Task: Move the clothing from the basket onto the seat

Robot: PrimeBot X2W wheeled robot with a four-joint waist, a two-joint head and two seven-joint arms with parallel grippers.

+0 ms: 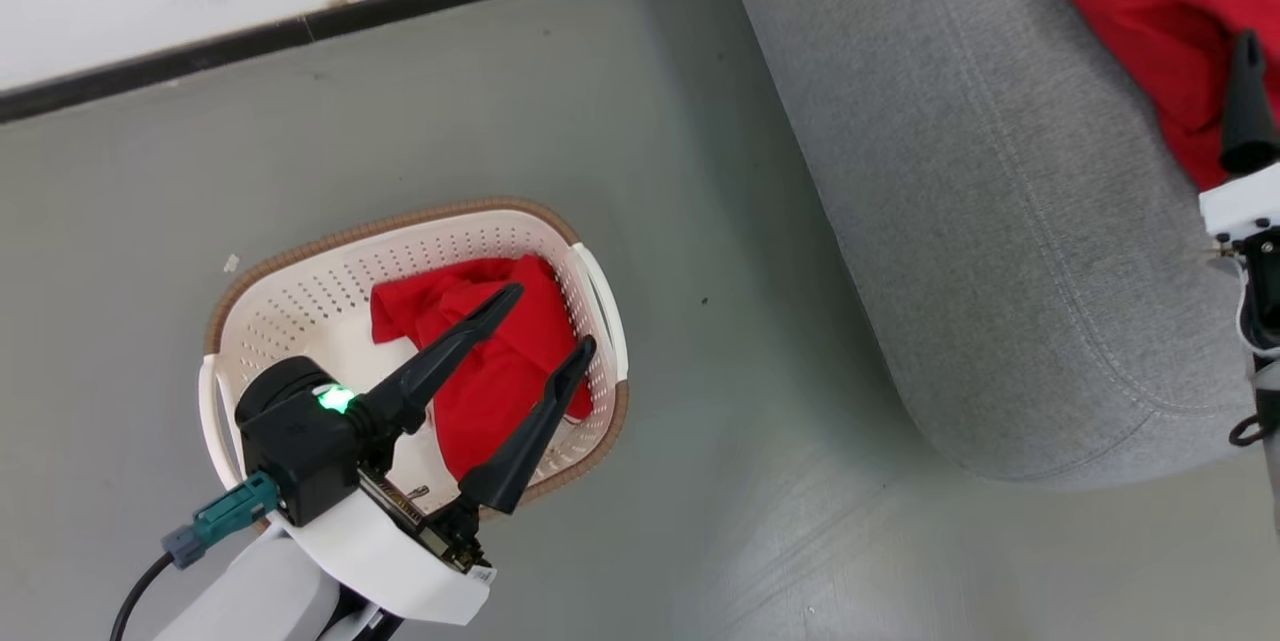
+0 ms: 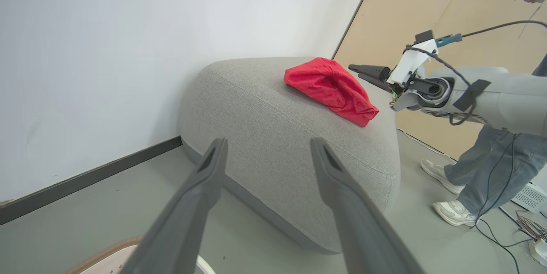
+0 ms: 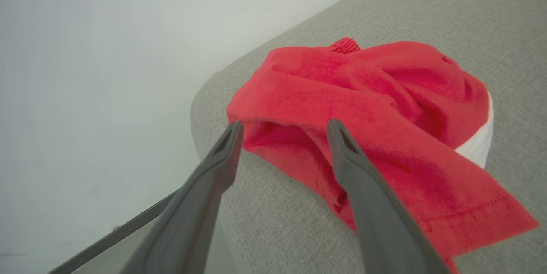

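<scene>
The cream basket (image 1: 300, 306) stands on the floor with one red piece of clothing (image 1: 500, 371) crumpled inside. My left gripper (image 1: 552, 319) hovers over it, open and empty; in the left wrist view its fingers (image 2: 213, 171) point toward the seat (image 2: 277, 128). A second red garment (image 1: 1140, 11) lies on the grey seat (image 1: 1000, 221), showing white trim (image 3: 478, 148) at one edge. My right gripper (image 3: 285, 125) is open just in front of that garment (image 3: 363, 94), holding nothing. From the left wrist view the right gripper (image 2: 363, 71) sits beside the garment (image 2: 331, 88).
A white wall with a black baseboard (image 1: 350, 16) runs behind the basket and seat. Grey floor (image 1: 740, 401) separates them. A person's legs (image 2: 491, 167) stand beyond the seat, near cables (image 2: 530, 227) on the floor. A brown panel (image 2: 427, 0) backs that side.
</scene>
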